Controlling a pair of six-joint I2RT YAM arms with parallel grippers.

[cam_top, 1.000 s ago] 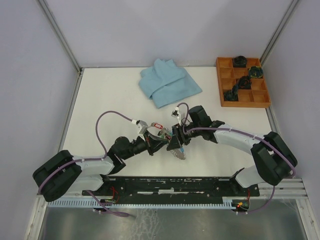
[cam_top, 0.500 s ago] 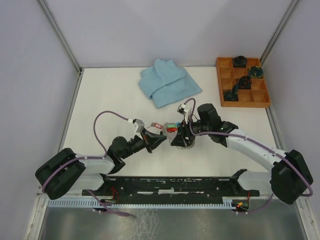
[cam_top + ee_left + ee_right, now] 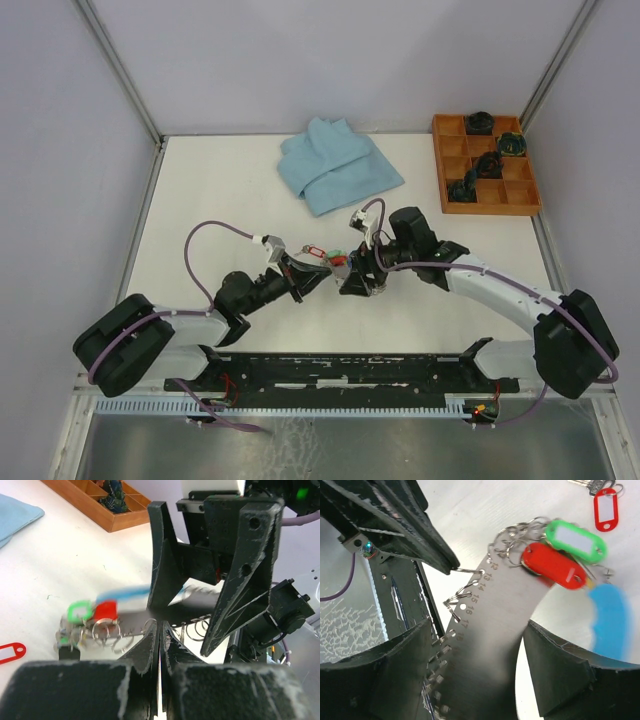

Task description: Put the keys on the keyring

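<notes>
one loop of the keyring (image 3: pixel 492 605) is pinched in the closed left gripper (image 3: pixel 159 630); the right gripper (image 3: pixel 479 635) gapes wide around it.

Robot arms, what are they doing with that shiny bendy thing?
The left gripper is shut, pinching a little wire loop on the keyring. The right gripper is open, one finger each side of it. A red tag, a green tag and a blue tag already hang there; another red-tagged key lies loose on the table.
</notes>
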